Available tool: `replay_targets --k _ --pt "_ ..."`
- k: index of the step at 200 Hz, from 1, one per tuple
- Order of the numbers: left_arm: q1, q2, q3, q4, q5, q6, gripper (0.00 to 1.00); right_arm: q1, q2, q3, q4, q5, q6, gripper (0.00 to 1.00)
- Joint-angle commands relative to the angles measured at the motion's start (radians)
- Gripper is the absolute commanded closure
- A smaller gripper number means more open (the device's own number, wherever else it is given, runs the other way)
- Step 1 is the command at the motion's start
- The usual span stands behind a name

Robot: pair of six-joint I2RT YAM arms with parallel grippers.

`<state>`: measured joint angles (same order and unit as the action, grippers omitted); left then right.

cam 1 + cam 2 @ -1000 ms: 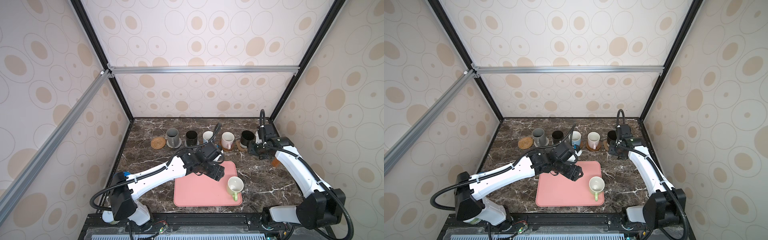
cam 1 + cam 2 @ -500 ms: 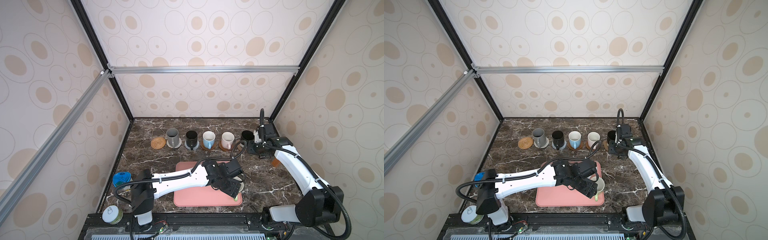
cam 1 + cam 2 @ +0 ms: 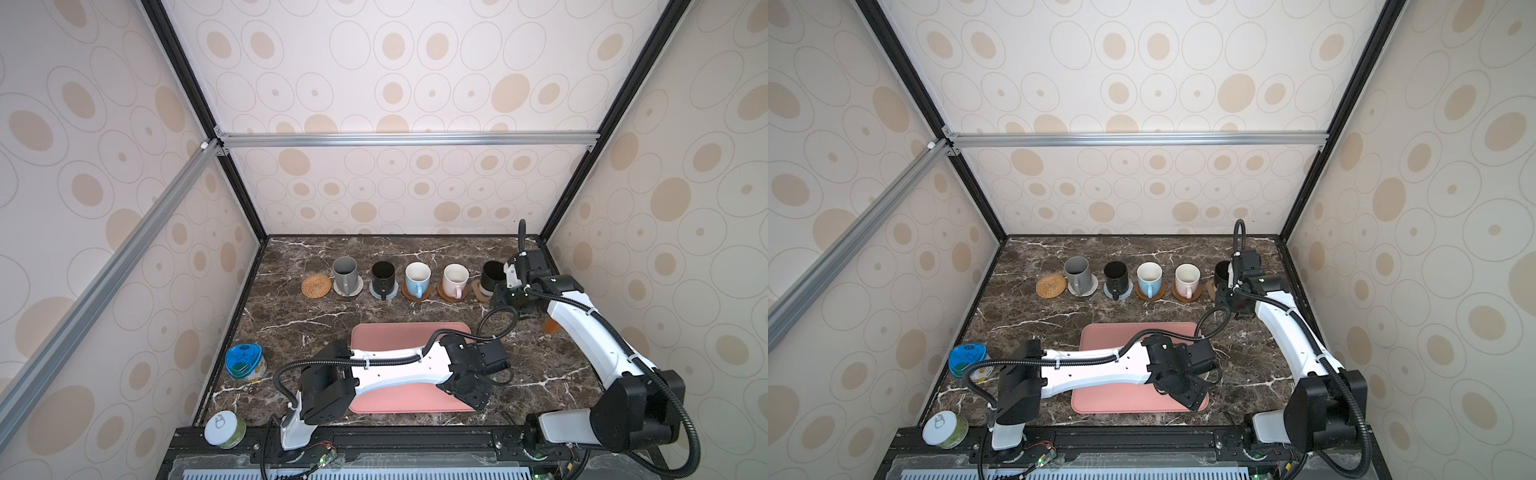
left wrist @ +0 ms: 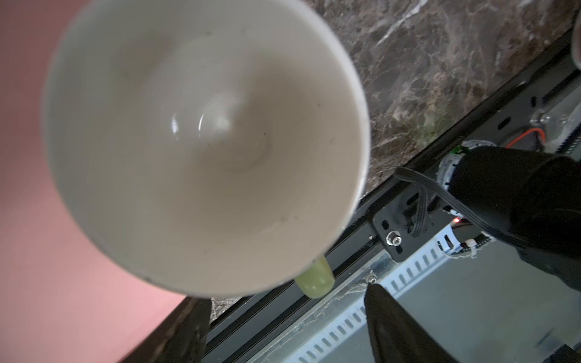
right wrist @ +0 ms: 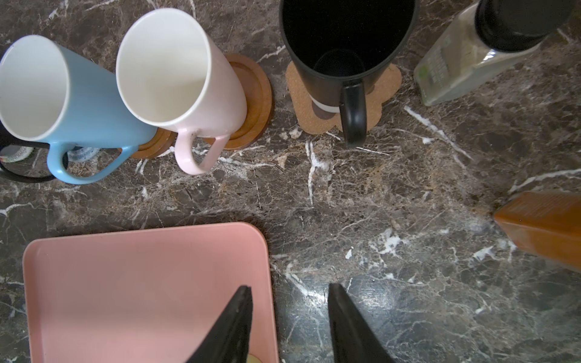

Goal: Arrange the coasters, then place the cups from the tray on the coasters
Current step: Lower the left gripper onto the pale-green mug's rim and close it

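**Left gripper** (image 4: 284, 295): it is hanging over the near right corner of the large flat pink rectangular tray (image 3: 390, 336). Its jaws are standing wide apart and are gripping nothing. The pale green ceramic cup (image 4: 204, 141) is standing upright directly beneath it on that corner, mouth up. The cup's green handle is pointing into the gap between the two fingers. Whether either finger is touching the cup cannot be told. In both top views the wrist is covering the cup.

**Right gripper** (image 5: 289, 286): it is hovering just off the tray's far right corner. Its jaws are standing partly apart and are holding nothing.

**Row beyond the tray's far edge**, working outward from the right gripper:
- The black cup with a white base band (image 5: 345, 47) is sitting on the brown paw-shaped cork coaster (image 5: 386, 85).
- The pale pink cup (image 3: 455, 279) is sitting on the first brown wooden disc coaster (image 5: 254, 94).
- The light blue cup (image 3: 417, 279) is sitting on the second brown wooden disc coaster (image 3: 415, 296).
- The plain black cup (image 3: 382, 274) is sitting on the grey-blue woven round coaster (image 3: 384, 294).
- The grey cup (image 3: 345, 274) is sitting on the cream woven round coaster (image 3: 354, 289).
- The tan rattan round coaster (image 3: 316, 286) is lying bare, touching or just beside the cream one.

**Other items:** an amber bottle (image 5: 544, 226) is standing to the tray's right.
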<state>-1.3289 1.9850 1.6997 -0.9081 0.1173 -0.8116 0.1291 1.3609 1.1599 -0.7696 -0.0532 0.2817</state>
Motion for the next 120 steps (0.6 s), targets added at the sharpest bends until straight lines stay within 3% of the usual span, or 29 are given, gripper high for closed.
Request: replay_targets --k 1,58,120 --pt "-0.007 0.017 0.078 -0.083 -0.080 -0.029 0.23 -0.008 -0.029 -0.014 0.000 -0.006 -0.018 0.57" --pt "-0.008 0.095 0.175 -0.153 -0.134 0.002 0.22 -0.011 -0.031 -0.035 0.007 -0.013 -0.014 0.57" --pt "0.022 0.040 0.070 -0.133 -0.147 0.029 0.24 -0.014 -0.039 -0.037 0.000 -0.010 -0.008 0.57"
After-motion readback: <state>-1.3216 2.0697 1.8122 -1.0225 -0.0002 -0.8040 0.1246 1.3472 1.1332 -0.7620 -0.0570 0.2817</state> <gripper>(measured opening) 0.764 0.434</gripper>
